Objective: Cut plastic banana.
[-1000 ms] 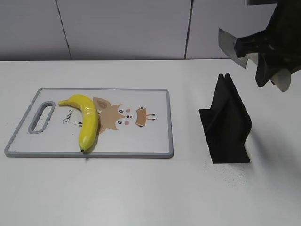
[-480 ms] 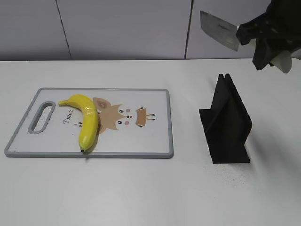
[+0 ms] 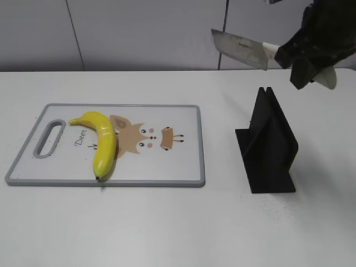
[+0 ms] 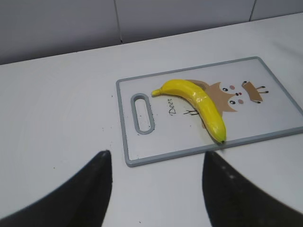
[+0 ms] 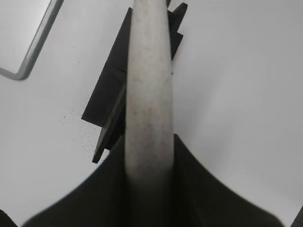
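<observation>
Holding pose: right gripper (image 3: 303,55) is raised at far right, above the black knife stand (image 3: 268,142).
Left gripper (image 4: 156,189): hovers at the near left of the board, fingers spread apart, holding nothing.
Cutting board (image 3: 183,161): plastic banana (image 3: 103,142) lies on its left part.
Knife (image 3: 239,49): handle clamped by the right gripper, blade points left, touching nothing.

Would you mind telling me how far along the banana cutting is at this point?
Done: the knife is out of the black knife stand and gripped by the right claw, raised above the table. In hand: carrying it, blade pointing left toward the cutting board. Left: the plastic banana lies whole and uncut on the board; the left claw hovers open near it, touching nothing.
</observation>
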Available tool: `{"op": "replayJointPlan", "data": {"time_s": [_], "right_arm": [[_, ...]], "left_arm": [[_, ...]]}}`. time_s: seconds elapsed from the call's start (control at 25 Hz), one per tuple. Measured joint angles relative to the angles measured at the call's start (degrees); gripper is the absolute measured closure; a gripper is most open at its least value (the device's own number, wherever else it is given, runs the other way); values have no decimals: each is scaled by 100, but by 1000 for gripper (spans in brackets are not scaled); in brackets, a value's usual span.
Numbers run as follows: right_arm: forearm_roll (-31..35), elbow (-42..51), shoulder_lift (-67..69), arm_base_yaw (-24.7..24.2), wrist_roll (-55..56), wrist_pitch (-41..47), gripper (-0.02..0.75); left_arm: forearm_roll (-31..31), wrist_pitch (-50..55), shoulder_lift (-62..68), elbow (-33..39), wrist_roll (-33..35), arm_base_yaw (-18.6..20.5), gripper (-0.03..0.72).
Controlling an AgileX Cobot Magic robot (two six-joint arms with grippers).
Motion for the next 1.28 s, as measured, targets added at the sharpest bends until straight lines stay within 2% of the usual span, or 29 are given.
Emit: {"op": "replayJointPlan", "data": {"time_s": [0.24,0.56,0.84,0.96,1.12,1.28], "right_arm": [[52,-716,439,0,-457,43,556],[749,-1628,1012,0,-1501,251,556],[978,-1763,1256,0,-3463,254,556],[1134,-1763,1332,0,-4532,254,556],[1732,-1763,1346,0,-5914,158,556],[2494,-1763,1350,0,-6747,-29,556]], "left_arm": [[-37,-96,1041,-619,419,0,96],[-43,-31,2583,-1943,1248,0,96],[-87,815,4047,-3201,2189,0,97],[-183,1288,4642,-3558,2807,0,97],[-341,1405,5186,-3833,3901,0,97],[-1001,1258,5545,-4062,5414,0,97]]}}
